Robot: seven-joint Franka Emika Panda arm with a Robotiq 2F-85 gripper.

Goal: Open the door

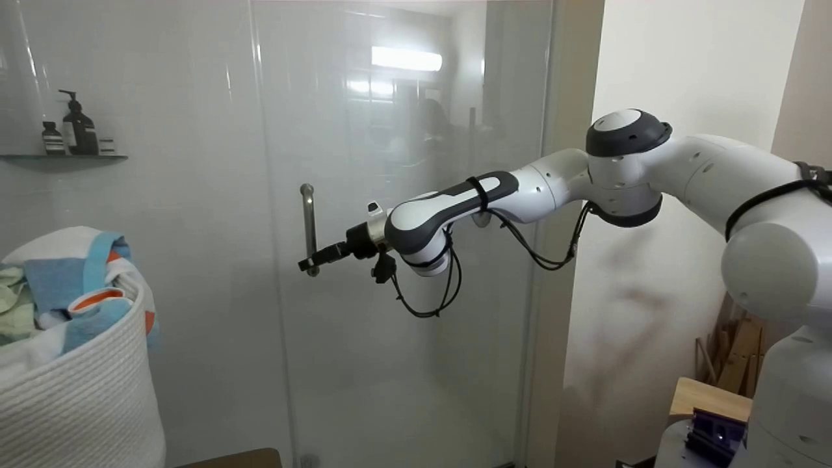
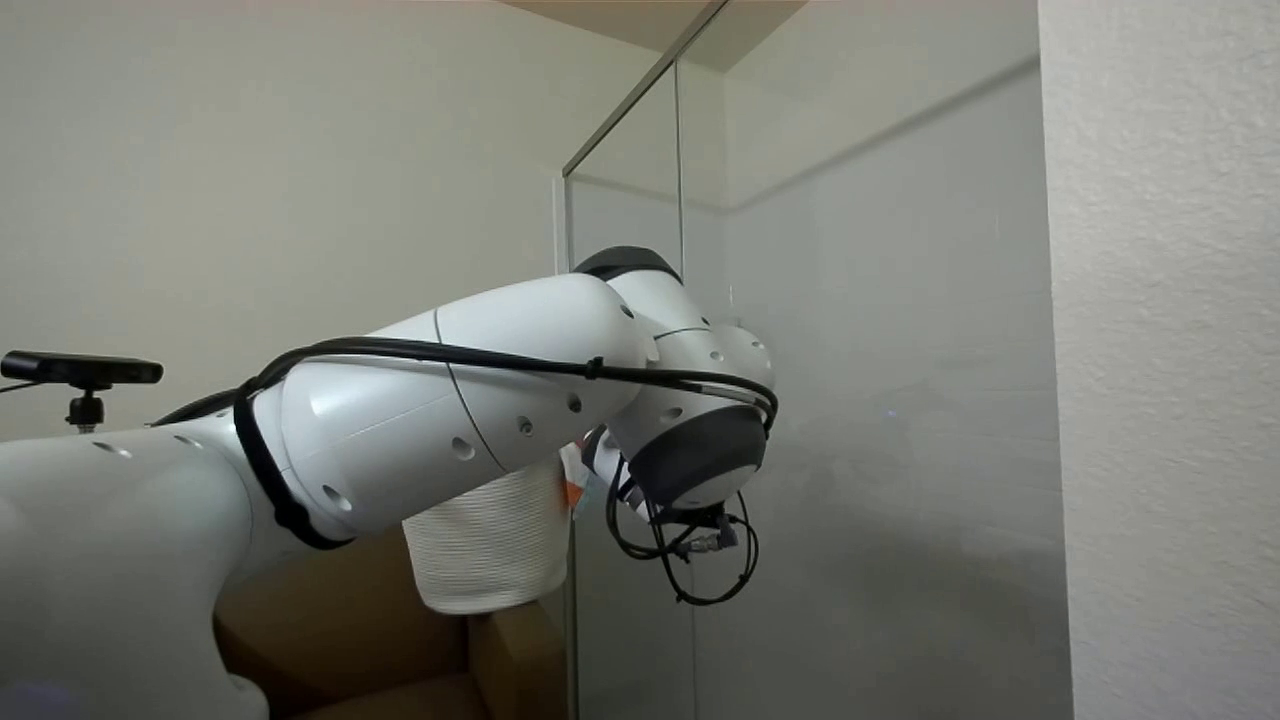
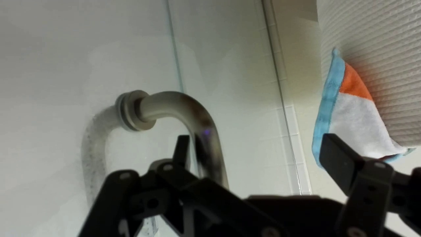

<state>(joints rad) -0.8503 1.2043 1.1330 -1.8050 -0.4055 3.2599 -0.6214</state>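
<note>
Silver metal is what your next move turns on: the bar handle (image 1: 309, 218) on the clear glass door (image 1: 416, 364), its long axis upright in an exterior view, just beside the seam (image 3: 175, 46) that parts the door from a handleless fixed panel (image 3: 227, 82). Your pincer (image 3: 258, 153) reaches sideways along the glass to the bar near its bottom end, so it lies across the handle's length rather than along it. The wrist view looks upside down, which makes the mount (image 3: 135, 110) just past your tips the lower one.

The jaws stand wide apart and clamp nothing. The bar runs between them, close by the glass-side finger (image 3: 181, 149), which sits in the gap between bar and glass, and well apart from the room-side finger (image 3: 340, 161); whether metal is touched, you can't tell. The door looks closed, so I'd judge the next call is to bring the fingers in on the bar, then move the door. With the bar off centre, the glass-side finger would likely meet it first and shove it. Which way the door travels isn't plain.

A white woven basket (image 1: 78, 403) is heaped with cloths (image 1: 58, 276) in blue, white and pale green, and a blue-edged towel corner (image 3: 352, 128) hangs down its side. On a small shelf (image 1: 39, 156) stand a dark pump bottle (image 1: 80, 133), a smaller bottle (image 1: 53, 138) and a little jar (image 1: 106, 146); their contents don't show.
</note>
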